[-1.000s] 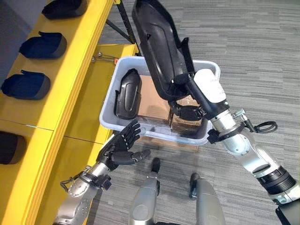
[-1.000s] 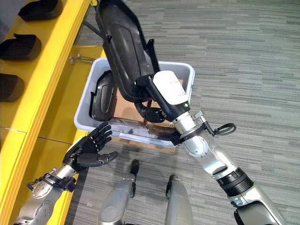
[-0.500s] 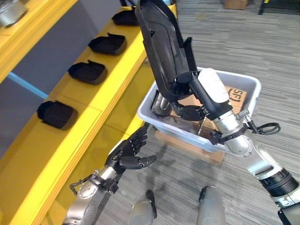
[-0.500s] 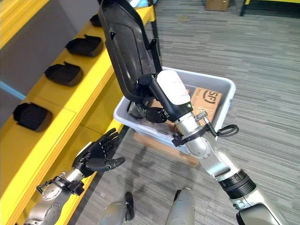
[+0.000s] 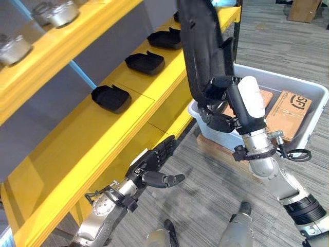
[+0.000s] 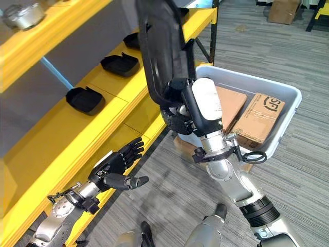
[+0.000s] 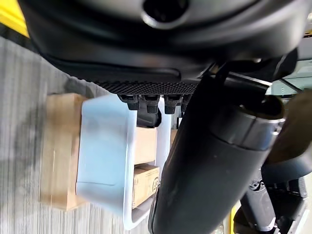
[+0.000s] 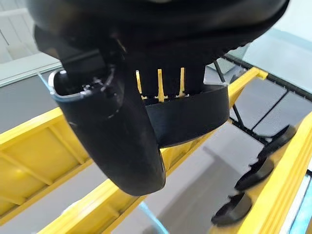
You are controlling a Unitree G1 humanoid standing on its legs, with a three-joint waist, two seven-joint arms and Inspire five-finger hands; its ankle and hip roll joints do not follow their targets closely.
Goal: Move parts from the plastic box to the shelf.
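Observation:
A long black plastic part (image 5: 204,49) stands nearly upright in front of the yellow shelf (image 5: 77,149), and my right hand (image 5: 220,114) is shut on its lower end. In the right wrist view the same part (image 8: 191,113) crosses past the curled fingers. The grey plastic box (image 6: 255,83) lies behind and to the right of that hand. My left hand (image 5: 153,165) hovers open, fingers spread, low beside the shelf's front edge, holding nothing. The left wrist view looks past its fingers (image 7: 151,101) at the box (image 7: 105,151).
Four black parts (image 5: 110,98) (image 5: 146,62) (image 5: 164,38) lie in a row on the shelf. Metal parts (image 5: 57,12) sit on the upper shelf. Two cardboard boxes (image 6: 261,116) (image 6: 229,103) lie in the plastic box, which rests on a cardboard box (image 5: 216,151).
The camera has swung towards the shelf. My right hand has kept the black part and brought it from above the box to its shelf side, more upright. The left hand has stayed open.

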